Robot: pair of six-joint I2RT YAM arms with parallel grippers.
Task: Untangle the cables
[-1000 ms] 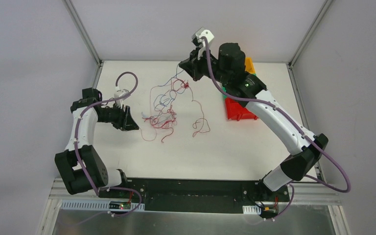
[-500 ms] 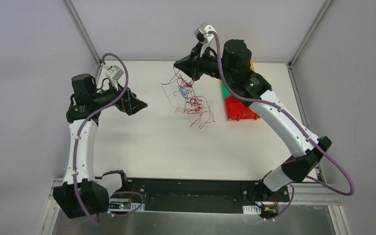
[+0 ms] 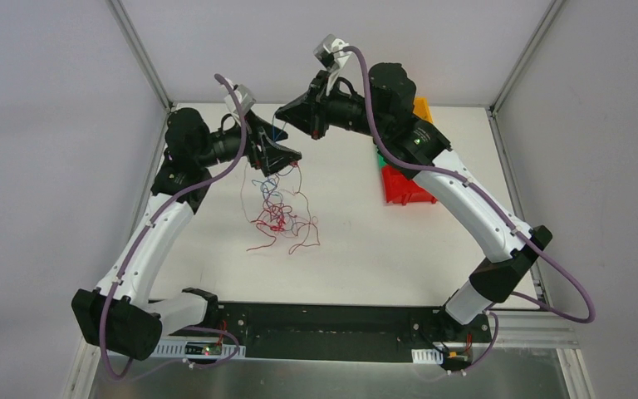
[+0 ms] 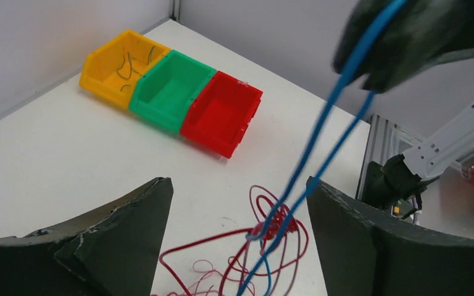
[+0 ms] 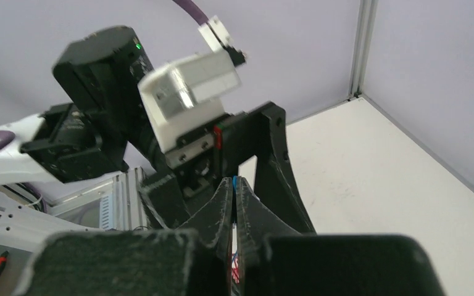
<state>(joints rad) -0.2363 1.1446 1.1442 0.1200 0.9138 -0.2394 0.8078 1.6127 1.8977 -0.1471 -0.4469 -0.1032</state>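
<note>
The cables are a tangle of thin red and light blue wires [image 3: 276,212] that hangs from my right gripper [image 3: 282,113], its lower loops low over the table. My right gripper [image 5: 234,180] is raised and shut on a blue cable [image 5: 234,179]. My left gripper [image 3: 287,156] is raised just below and left of it, open. In the left wrist view my left gripper [image 4: 239,185] has its jaws wide apart, with two blue strands [image 4: 303,160] running down between them, touching neither. The red knot [image 4: 273,228] hangs below.
Three small bins stand in a row at the back right of the table: yellow [image 4: 120,61], green [image 4: 170,89] and red [image 4: 222,114]. The red bin [image 3: 403,187] lies under my right arm. Aluminium frame posts stand at the table's back corners.
My left arm has risen and swung right, up to the right gripper. The right gripper has moved left with the tangle, which now hangs longer below it.
</note>
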